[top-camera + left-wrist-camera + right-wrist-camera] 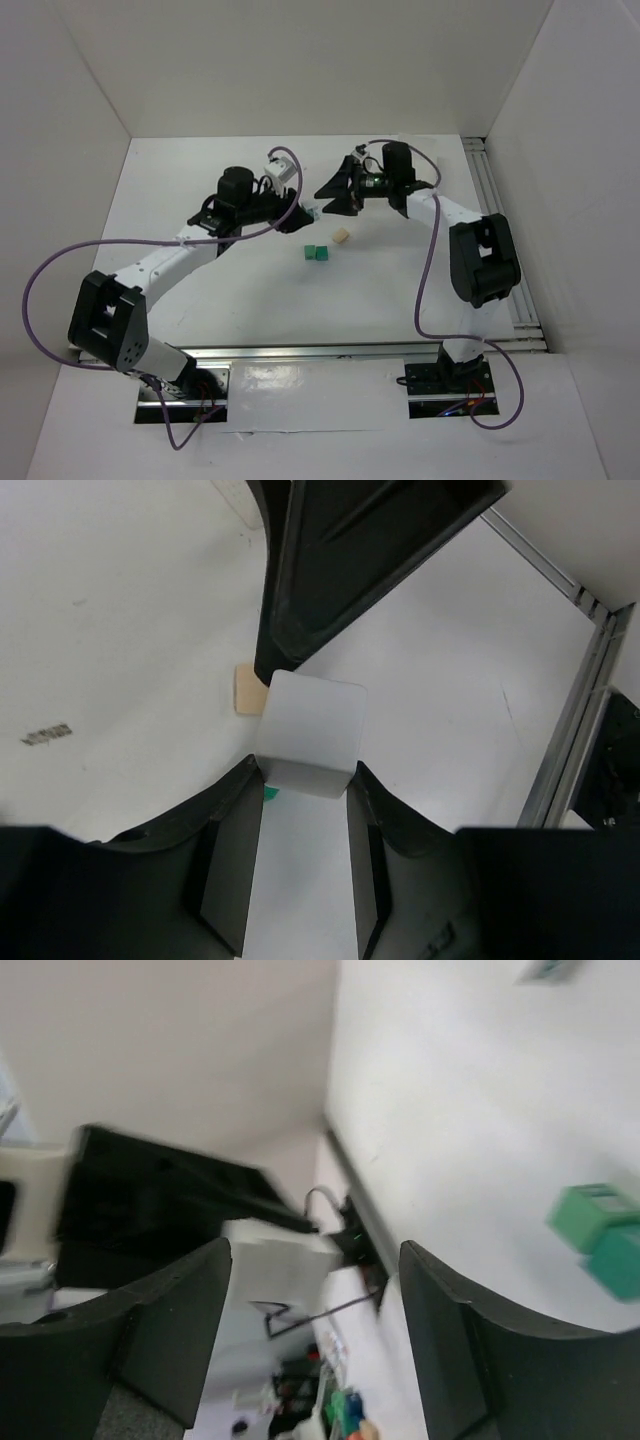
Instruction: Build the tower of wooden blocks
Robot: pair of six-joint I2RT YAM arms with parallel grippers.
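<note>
Left fingers [232, 880] pinch a pale block [308, 735] at their tips, one pad against each side; a sliver of teal shows beneath it. Right fingers [175, 1330] stand spread with nothing between them, facing the left fingers from close by on the far half of the table [250, 300].

No tower stands yet. Two teal cubes [317, 252] lie side by side, touching, at mid-table. The tan piece [341, 235] lies just to their far right, apart from them. The held block sits just far of the cubes and slightly left; it is well clear of the table.

The step in hand appears to be passing the held block from the right fingers to the left.

- Draw the right arm back first, since its fingers crowd the left tips.
- Route the block toward the near side without sweeping the tan piece.
- Square the block's faces to the cubes' edges before you descend, then lower it straight.
- Release only once the block rests flat, and open just enough that the pads do not drag it.
- Lift straight up. The cubes look loose and light, so any sideways touch will likely scatter them.
</note>
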